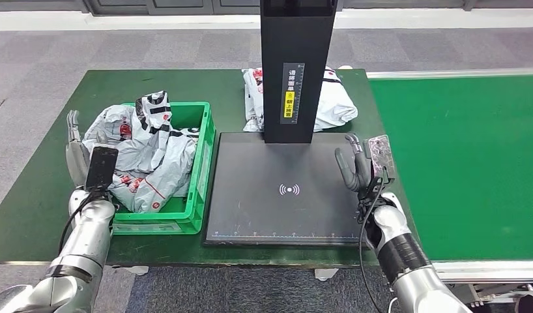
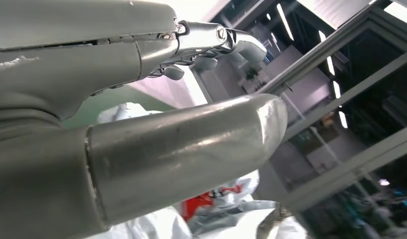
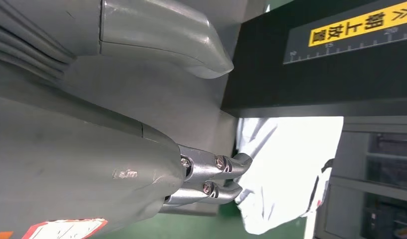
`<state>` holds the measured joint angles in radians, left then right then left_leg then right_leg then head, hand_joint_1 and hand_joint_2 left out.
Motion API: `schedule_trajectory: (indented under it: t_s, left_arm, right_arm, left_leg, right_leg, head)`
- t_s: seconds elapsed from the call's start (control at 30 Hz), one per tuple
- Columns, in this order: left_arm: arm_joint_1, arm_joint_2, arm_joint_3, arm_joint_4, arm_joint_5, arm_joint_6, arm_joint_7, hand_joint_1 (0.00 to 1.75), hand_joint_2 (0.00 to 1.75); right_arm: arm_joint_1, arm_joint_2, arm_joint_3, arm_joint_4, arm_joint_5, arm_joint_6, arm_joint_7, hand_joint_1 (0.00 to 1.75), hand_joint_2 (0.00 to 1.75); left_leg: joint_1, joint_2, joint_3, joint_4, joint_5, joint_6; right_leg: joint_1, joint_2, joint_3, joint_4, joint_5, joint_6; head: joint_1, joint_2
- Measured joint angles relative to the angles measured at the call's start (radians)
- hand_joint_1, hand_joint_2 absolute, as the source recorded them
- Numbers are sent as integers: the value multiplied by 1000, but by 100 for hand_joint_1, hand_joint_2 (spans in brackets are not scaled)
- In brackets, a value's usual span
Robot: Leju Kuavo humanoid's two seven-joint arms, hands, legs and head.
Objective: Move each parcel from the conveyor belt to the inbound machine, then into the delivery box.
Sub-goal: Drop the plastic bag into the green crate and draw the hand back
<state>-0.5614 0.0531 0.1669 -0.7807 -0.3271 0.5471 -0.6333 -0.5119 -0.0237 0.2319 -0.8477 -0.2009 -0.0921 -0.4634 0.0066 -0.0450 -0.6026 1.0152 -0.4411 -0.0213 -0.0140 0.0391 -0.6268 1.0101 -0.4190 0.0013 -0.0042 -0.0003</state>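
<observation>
While parcels (image 1: 143, 153) fill the bin (image 1: 202, 163), both hands hang empty.

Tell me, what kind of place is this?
Probably a parcel sorting station: a green conveyor belt, a black scanning platform under a post, and a green crate heaped with grey courier bags.

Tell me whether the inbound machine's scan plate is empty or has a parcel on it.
Empty. The black scan plate shows only its bare surface and white signal mark; the nearest parcel lies on the table behind the post, and neither hand holds anything.
</observation>
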Motion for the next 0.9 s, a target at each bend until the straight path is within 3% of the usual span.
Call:
schedule_trajectory:
  t_s: [0.07, 0.13, 0.2, 0.4, 0.6, 0.9]
  left_arm:
    - [7, -8, -5, -27, 65, -53, -21, 0, 87]
    - [16, -25, -20, -62, 115, -110, -20, 0, 175]
    - [24, -51, -50, -98, 142, -156, 9, 0, 175]
    - [26, -143, -216, -135, 150, -219, 81, 0, 175]
    - [-45, -217, -396, -37, 142, -200, 85, 0, 175]
    - [-117, -281, -523, 105, 187, -214, 74, 0, 175]
  right_arm:
    - [-4, 0, 3, 1, 25, -7, -21, 0, 0]
    - [-9, 0, 12, 0, 59, -21, -41, 0, 87]
    - [-12, 5, 24, -4, 93, -36, -52, 0, 175]
    - [-12, 54, 63, -12, 170, -125, -112, 0, 175]
    - [-3, 63, 101, -13, 164, -210, -161, 0, 175]
    - [34, 40, 138, -19, 133, -266, -213, 0, 175]
  left_leg:
    - [0, 0, 0, 0, 0, 0]
    - [0, 0, 0, 0, 0, 0]
    - [0, -1, -1, 0, 0, 0]
    - [0, -2, -1, 1, 0, 0]
    - [0, -2, -2, 1, 0, 0]
    - [-1, 0, -3, 1, -1, 1]
  right_leg:
    - [0, 0, 0, 0, 0, 0]
    - [0, 0, -1, 0, 0, 0]
    - [0, -1, -1, 0, 0, 0]
    - [-1, -1, -1, -1, 0, 0]
    - [-1, -2, -2, -1, 0, 0]
    - [0, 0, -3, -1, 0, 1]
  head:
    - [0, 0]
    - [0, 0]
    - [0, 0]
    - [0, 0]
    - [0, 0]
    - [0, 0]
